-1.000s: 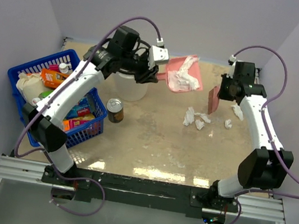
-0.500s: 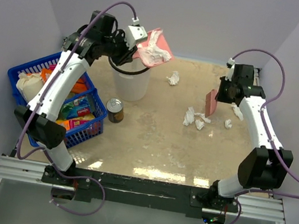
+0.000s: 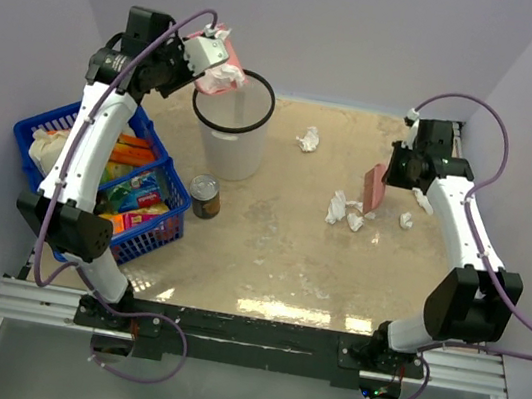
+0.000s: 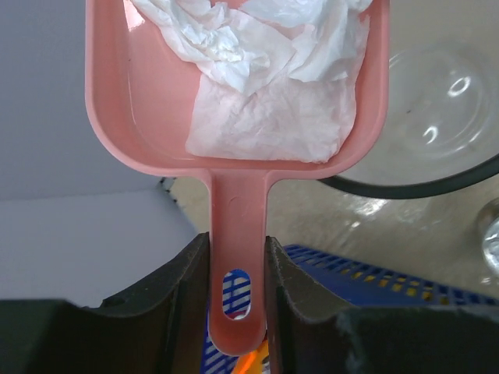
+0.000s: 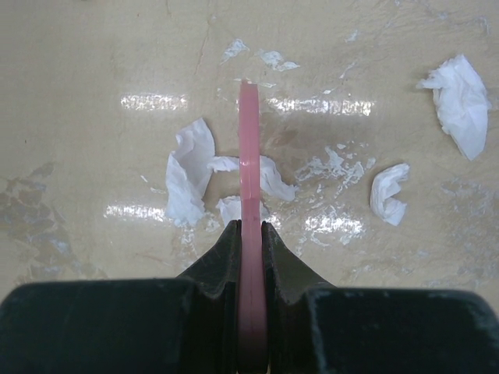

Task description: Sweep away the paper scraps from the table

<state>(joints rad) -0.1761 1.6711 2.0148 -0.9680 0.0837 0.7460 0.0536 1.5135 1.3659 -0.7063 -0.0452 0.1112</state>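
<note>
Paper scraps (image 5: 185,171) partly behind scraper (image 5: 249,195), perhaps three

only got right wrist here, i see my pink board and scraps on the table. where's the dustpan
observer: the left pincer is shut on the handle of the pink dustpan, holding it up above the table at the rim of the white bin, far left corner.
operator: anything in it
observer: yes, crumpled paper scraps lie in the pan, not yet tipped out.
operator: what's near the bin
observer: a can stands on the table just in front of it, beside a blue basket, well left of the pink board in your right pincer.
</note>
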